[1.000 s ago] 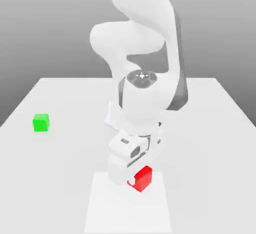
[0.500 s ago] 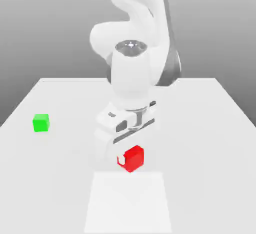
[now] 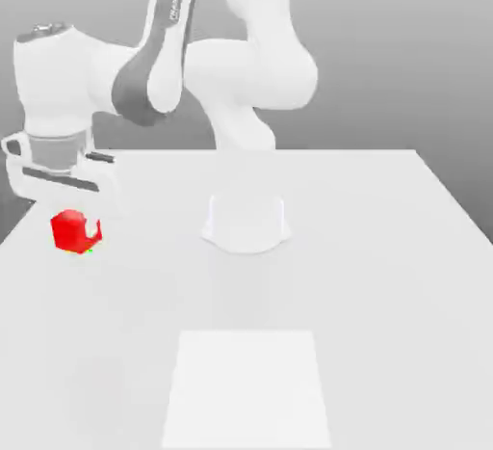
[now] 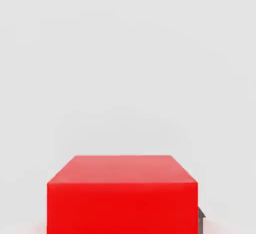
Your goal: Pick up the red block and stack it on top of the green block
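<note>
I see the red block (image 3: 73, 231) held up in the jaws (image 3: 77, 233), near the exterior view's left edge of the counter (image 3: 385, 275). It is a cube, so it has no long axis; in the exterior view it sits slightly turned, one vertical corner toward the camera, its top face level. In the hand view the red block (image 4: 122, 195) shows a flat front face and a level top, squarely aligned with the hand. A sliver of green peeks out at its lower edge in the exterior view: the green block (image 3: 90, 250), almost wholly covered by the red one. I cannot tell whether the two touch.

The stack site lies close to the counter's left edge, with little room on that side. Toward the exterior view's right the counter is open as far as the robot's base (image 3: 246, 222).

The jaws are clenched on the red block, one white fingertip (image 3: 93, 234) wrapping its right face.
</note>
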